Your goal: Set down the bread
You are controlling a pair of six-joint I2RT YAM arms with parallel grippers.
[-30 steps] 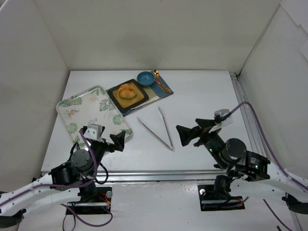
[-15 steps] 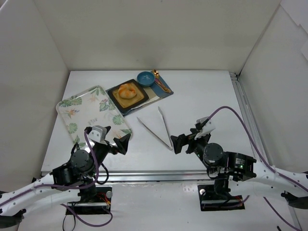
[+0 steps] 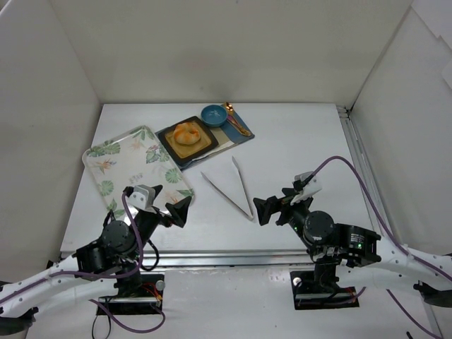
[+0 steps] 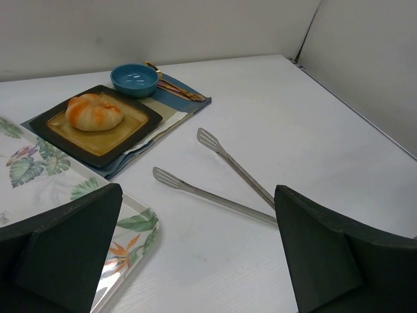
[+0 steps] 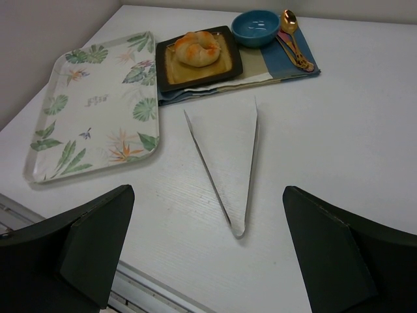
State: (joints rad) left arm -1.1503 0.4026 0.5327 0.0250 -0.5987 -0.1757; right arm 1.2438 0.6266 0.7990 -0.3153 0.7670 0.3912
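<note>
Top external view shows the bread (image 3: 186,131) sitting on a square dark plate (image 3: 166,139), at about 11 o'clock from the middle of the bench (image 3: 304,141). The plate rests on a blue placemat (image 3: 233,135). On the same mat a blue bowl (image 3: 214,114) stands at 1 o'clock of the plate, and a gold spoon (image 3: 238,123) lies just beside the bowl, at its 4 o'clock. A leaf-printed tray (image 3: 131,166) lies at 8 o'clock of the plate.

Metal tongs (image 3: 229,185) lie flat near the middle of the bench, with the joined end toward 5 o'clock and the two tips spread toward 12 o'clock.

The left claw (image 4: 195,195) stands wide open and grips nothing; it is over the near corner of the tray, at 9 o'clock of the tongs' joined end. The right claw (image 5: 208,195) is also wide open and empty, near the joined end at its 3 o'clock. Both claws are well apart from the bread.
</note>
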